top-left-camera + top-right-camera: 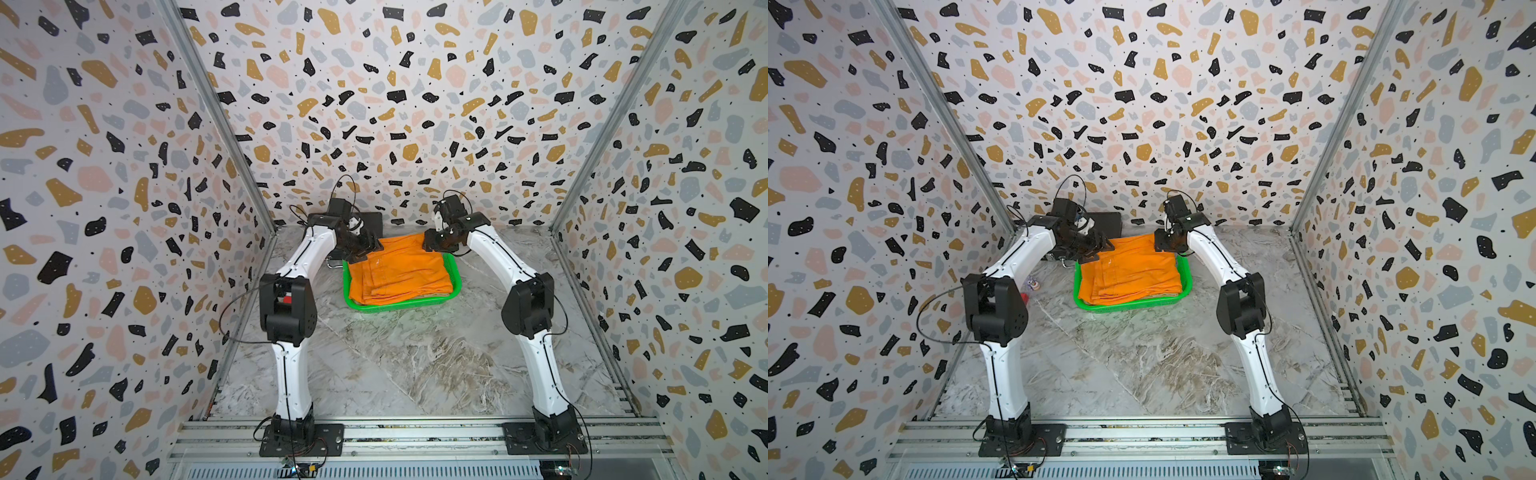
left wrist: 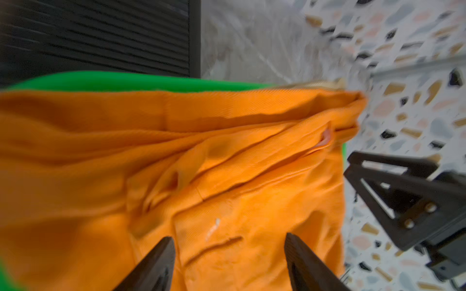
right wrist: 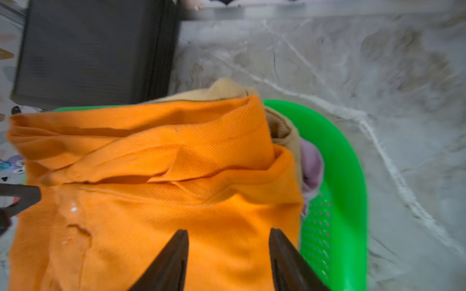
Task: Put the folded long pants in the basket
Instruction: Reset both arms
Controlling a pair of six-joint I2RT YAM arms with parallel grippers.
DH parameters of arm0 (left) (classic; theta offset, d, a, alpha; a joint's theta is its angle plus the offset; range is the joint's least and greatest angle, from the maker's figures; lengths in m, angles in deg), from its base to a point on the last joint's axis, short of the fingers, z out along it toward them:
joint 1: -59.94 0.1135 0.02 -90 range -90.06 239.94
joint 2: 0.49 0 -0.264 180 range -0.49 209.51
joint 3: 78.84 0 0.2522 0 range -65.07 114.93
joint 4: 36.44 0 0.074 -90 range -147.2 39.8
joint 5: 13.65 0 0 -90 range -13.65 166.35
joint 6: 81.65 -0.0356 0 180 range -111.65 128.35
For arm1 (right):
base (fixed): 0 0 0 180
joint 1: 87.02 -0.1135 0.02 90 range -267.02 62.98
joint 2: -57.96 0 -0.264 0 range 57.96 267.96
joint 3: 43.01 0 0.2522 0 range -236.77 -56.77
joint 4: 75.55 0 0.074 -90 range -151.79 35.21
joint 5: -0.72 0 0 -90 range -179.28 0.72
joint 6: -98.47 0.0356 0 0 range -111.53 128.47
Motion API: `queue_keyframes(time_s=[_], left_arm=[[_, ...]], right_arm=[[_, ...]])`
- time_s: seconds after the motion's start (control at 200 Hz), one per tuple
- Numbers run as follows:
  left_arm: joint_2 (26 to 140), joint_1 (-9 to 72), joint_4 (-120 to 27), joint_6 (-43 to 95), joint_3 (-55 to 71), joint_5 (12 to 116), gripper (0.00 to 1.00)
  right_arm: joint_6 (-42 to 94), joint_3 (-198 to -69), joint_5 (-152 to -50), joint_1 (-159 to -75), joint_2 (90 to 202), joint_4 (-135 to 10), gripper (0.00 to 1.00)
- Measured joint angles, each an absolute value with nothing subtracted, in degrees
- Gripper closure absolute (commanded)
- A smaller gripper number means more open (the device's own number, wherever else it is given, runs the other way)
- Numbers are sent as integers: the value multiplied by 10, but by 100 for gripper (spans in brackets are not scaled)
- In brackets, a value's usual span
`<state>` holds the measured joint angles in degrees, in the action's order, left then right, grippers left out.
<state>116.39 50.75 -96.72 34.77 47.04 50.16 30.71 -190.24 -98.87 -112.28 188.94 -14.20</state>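
Note:
The folded orange long pants lie on top of the pile in the green basket. Under them, khaki pants and lilac pants show at the basket's edge. My left gripper hovers over the orange cloth's far left corner, open, with nothing between its fingers. My right gripper is over the far right corner, also open and empty. The orange fabric fills both wrist views.
A flat black box sits just behind the basket, against the back wall. A small owl-faced toy and a red object lie by the left arm's elbow. Patterned walls enclose the marble table on three sides.

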Motion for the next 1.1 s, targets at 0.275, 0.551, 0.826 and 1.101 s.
queue_keyframes(time_s=[0.275, 0.551, 0.826, 1.101], left_arm=[[696, 522, -704, 265, 154, 711, 0], [479, 521, -415, 103, -353, 832, 0], [457, 522, -334, 119, -519, 935, 0], [738, 522, -261, 134, -426, 966, 0]], right_arm=[[245, -1486, -914, -1101, 1491, -390, 17], [101, -837, -797, -1104, 1285, -926, 0], [36, -783, -643, -1104, 1234, -909, 0], [4, -772, -584, -1101, 1355, -989, 0]])
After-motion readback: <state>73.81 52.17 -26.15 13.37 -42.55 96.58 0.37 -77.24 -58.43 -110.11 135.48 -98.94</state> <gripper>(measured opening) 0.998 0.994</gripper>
